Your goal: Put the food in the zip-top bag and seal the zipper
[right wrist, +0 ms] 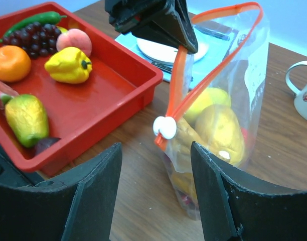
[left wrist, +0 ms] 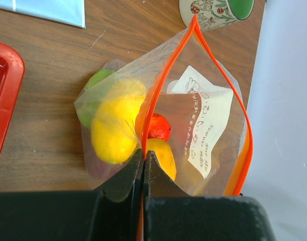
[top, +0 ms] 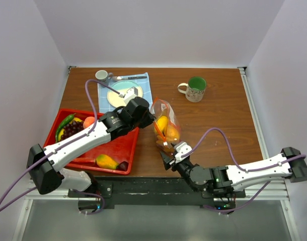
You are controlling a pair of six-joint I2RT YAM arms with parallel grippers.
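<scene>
The clear zip-top bag (top: 166,123) is standing upright on the wooden table (top: 221,123), just right of the red tray (right wrist: 106,118). Its mouth is gaping in a lens shape. Yellow, red and green food (left wrist: 113,130) is showing through the crinkled film beside a white paper label. The left gripper (left wrist: 144,153) is pinching the orange zipper (right wrist: 176,83) partway along one side, fingers pressed tight together. The right gripper (right wrist: 154,145) is hovering with its fingers spread wide, near the white slider (right wrist: 165,127) but not touching it. More pieces are lying in the tray: a yellow pepper (right wrist: 68,65), grapes (right wrist: 28,37) and an orange (right wrist: 10,63). Bare wood is stretching right of the bag; the green-lined mug (top: 196,89) is sitting well behind.
</scene>
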